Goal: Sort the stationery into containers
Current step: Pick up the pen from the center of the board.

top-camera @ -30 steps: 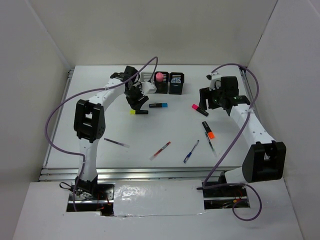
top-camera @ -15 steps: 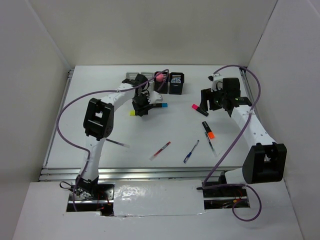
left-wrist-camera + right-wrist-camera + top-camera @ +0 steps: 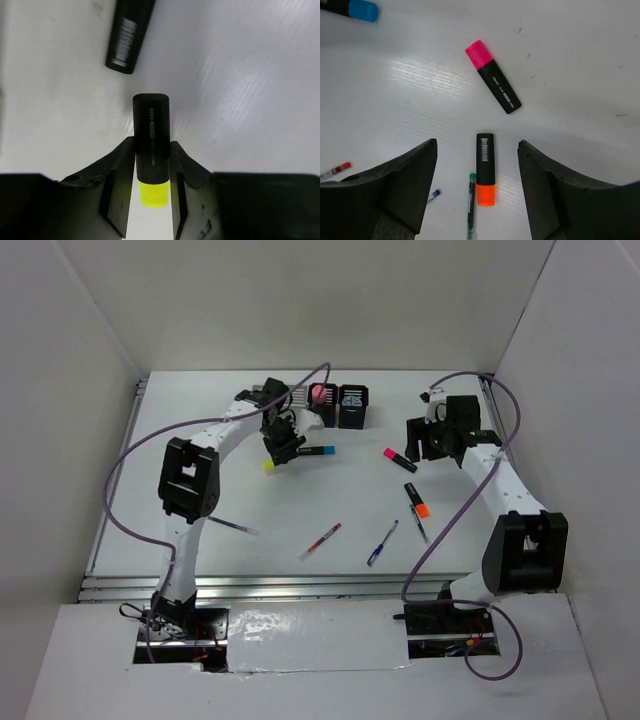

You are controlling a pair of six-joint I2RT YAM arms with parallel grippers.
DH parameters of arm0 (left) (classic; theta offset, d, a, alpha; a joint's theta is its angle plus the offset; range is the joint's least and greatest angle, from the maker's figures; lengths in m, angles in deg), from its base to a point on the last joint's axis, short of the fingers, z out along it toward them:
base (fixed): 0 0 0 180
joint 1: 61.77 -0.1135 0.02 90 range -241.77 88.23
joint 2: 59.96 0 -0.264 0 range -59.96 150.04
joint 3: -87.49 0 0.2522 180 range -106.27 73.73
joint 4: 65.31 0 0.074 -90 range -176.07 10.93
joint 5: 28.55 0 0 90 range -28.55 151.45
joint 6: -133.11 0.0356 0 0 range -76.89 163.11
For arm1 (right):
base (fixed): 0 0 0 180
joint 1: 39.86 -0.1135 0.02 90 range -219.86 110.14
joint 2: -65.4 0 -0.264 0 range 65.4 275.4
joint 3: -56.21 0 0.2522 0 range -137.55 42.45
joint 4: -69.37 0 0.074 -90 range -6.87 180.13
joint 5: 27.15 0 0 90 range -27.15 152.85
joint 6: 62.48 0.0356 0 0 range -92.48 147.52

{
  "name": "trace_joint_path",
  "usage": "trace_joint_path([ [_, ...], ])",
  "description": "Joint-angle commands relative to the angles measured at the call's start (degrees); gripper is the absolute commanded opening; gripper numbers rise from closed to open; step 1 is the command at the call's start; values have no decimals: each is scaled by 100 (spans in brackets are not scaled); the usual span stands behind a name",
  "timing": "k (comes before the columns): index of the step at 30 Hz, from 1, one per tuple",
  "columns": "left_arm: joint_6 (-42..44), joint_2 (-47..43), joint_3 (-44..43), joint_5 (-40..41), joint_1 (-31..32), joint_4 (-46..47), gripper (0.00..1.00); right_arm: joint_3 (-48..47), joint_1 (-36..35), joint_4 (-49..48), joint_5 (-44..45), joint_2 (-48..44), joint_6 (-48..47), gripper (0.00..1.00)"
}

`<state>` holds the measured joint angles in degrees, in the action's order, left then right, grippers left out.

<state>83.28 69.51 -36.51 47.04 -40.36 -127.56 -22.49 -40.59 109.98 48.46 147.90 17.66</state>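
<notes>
The yellow-capped highlighter (image 3: 151, 145) is clamped between the two fingers of the left pincer (image 3: 151, 150), with its black barrel projecting forward and its cap toward the wrist. Whether it touches the worktop (image 3: 300, 502) cannot be told. A blue-capped highlighter (image 3: 318, 451) lies just ahead, apart from it. The containers (image 3: 353, 410), a joined row toward the far side of the worktop, stand just beyond the left pincer. A pink-topped item (image 3: 319, 394) stands in one black holder. The right pincer (image 3: 476, 145) hangs with its fingers apart and holds nothing. It is above an orange-capped highlighter (image 3: 485, 169) and near a pink-capped highlighter (image 3: 493, 76). A red pen (image 3: 320, 541) and a blue pen (image 3: 382, 543) lie nearer the arm bases.
</notes>
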Motion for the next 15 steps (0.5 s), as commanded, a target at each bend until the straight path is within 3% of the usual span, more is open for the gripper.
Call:
trace_joint_path([
  [1,-804,-1080,-104,-1192,-338,409,3,-299,29,13,104,213,20,72],
  [5,-1931,-2073,273,-1783,-786,1822,0,-361,-23,-110,24,311,55,71],
  [9,-3222,-2628,1099,-1714,-1252,4427,0,-343,-295,-355,24,363,-76,70],
  [12,-3339,-2647,1531,-1347,-1385,5609,0,-422,-541,-479,165,425,-173,69],
  [15,-3471,-2296,1339,-1335,-1516,6042,0,-510,-700,-523,200,486,-191,69],
])
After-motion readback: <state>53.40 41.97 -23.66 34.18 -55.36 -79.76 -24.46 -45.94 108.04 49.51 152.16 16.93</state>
